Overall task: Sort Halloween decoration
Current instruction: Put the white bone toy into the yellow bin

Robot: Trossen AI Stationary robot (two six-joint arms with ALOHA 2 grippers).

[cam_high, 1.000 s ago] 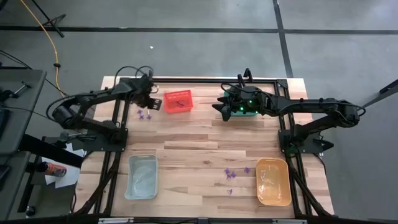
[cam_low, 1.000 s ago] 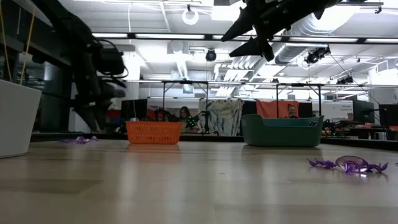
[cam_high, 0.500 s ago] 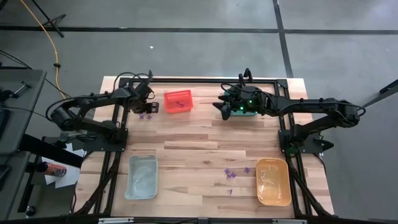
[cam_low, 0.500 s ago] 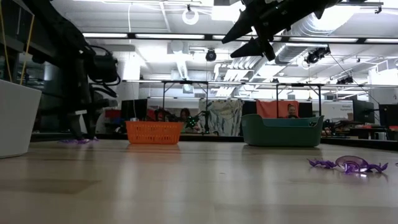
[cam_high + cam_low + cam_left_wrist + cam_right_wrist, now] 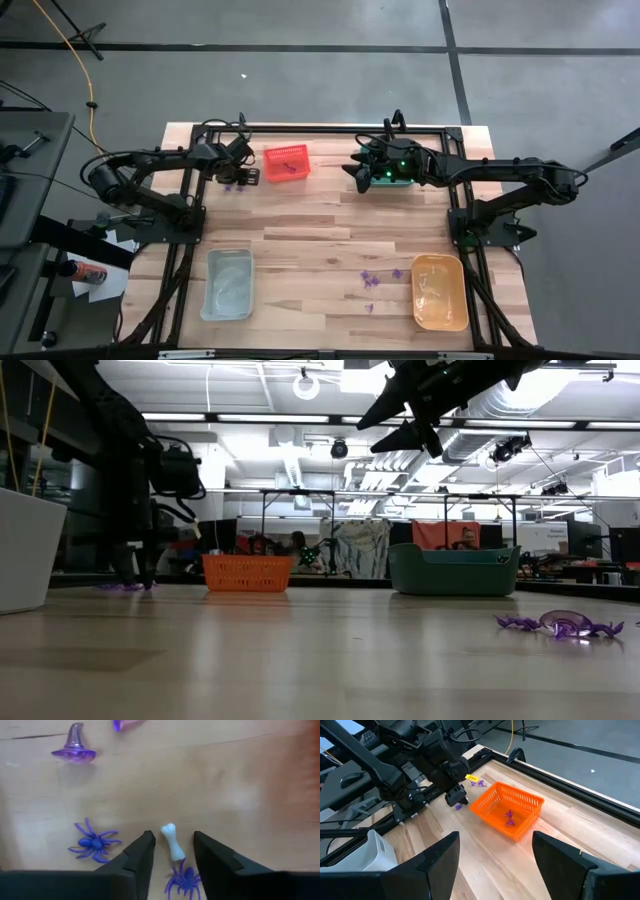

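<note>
A: The surface (image 5: 240, 785) looks like pale wood planks, smooth, faintly sheened.

B: The hat (image 5: 74, 747) is glossy translucent plastic; the bone (image 5: 172, 841) matt white; the basket (image 5: 507, 812) orange plastic mesh.

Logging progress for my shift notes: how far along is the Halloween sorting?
Early. Done: purple trinkets lie in the red basket. In hand: the open left hand straddles a white bone among purple spiders. Left: another purple cluster by the orange bin. The right hand waits.
</note>
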